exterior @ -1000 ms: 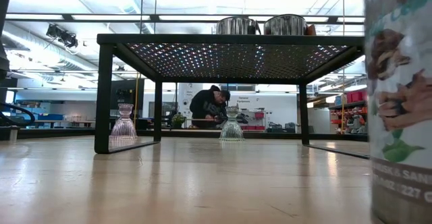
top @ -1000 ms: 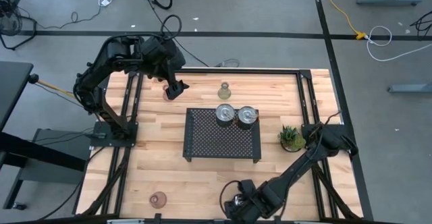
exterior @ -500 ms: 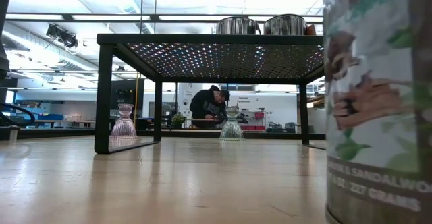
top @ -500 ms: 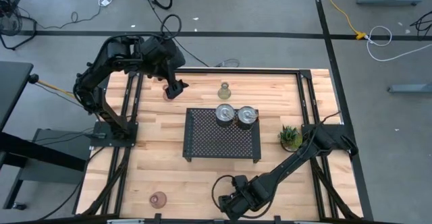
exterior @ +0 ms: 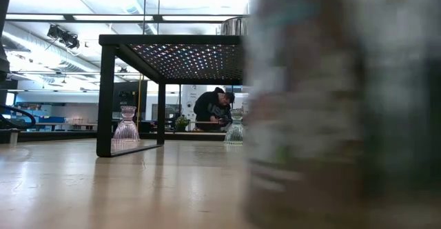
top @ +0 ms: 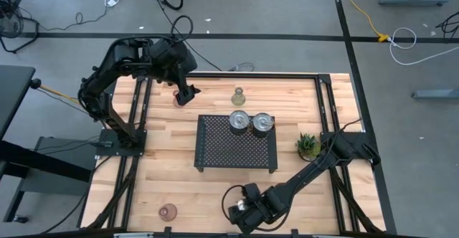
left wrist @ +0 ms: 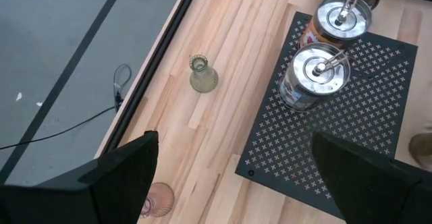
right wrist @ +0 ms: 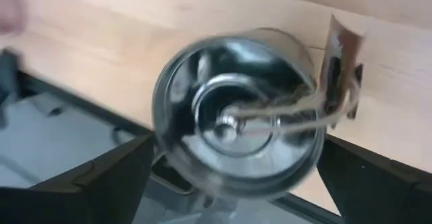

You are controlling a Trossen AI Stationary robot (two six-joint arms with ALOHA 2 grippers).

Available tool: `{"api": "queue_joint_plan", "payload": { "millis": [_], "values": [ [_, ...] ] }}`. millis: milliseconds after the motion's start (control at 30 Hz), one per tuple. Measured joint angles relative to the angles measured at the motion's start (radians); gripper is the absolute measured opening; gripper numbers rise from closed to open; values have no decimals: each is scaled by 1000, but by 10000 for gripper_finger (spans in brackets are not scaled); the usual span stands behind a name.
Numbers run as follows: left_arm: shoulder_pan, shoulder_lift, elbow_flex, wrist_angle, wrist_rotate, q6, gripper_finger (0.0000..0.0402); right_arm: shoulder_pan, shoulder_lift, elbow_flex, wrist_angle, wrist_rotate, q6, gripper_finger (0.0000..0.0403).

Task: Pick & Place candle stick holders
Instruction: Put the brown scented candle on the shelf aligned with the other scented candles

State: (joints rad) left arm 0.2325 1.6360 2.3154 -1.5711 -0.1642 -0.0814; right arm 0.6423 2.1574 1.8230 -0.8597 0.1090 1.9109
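Two silver candle stick holders (top: 239, 120) (top: 263, 124) stand on the black perforated tray (top: 215, 148). A third silver holder (right wrist: 236, 113) with a knobbed lid sits between the fingers of my right gripper (top: 240, 211) at the table's near edge, and fills the low view (exterior: 331, 112) as a blur. The olive-green glass holder (top: 238, 94) stands beyond the tray. One pink glass holder (top: 168, 211) stands near left. The other (left wrist: 158, 200) stands at the far left under my open left gripper (top: 188, 94). My right gripper has the silver holder's round wall (right wrist: 160, 126) between its two fingers, one on each side. The fingers come at it from above, slanting down past the lid (right wrist: 233, 126). The holder stays upright. Whether it is clear of the table does not show.
A small spiky green plant (top: 310, 146) stands right of the tray. The tray stands on legs (exterior: 105, 98) with room beneath it. A person (exterior: 213, 108) works in the room behind the table. Bare wood lies between the tray and the near edge.
My right gripper has gone along the near edge toward the table's left edge, taking the silver holder with it. The holder has crossed the low view from its right side toward the middle and stayed upright.
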Motion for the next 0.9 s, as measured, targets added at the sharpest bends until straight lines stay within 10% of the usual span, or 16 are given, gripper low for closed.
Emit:
{"api": "queue_joint_plan", "payload": {
  "millis": [300,900],
  "values": [
    [0,0,0,0,0,0,390,0,0,0,192,25,-263,400],
    [0,0,0,0,0,-3,390,-7,0,0,153,109,-152,400]
  ]
}}
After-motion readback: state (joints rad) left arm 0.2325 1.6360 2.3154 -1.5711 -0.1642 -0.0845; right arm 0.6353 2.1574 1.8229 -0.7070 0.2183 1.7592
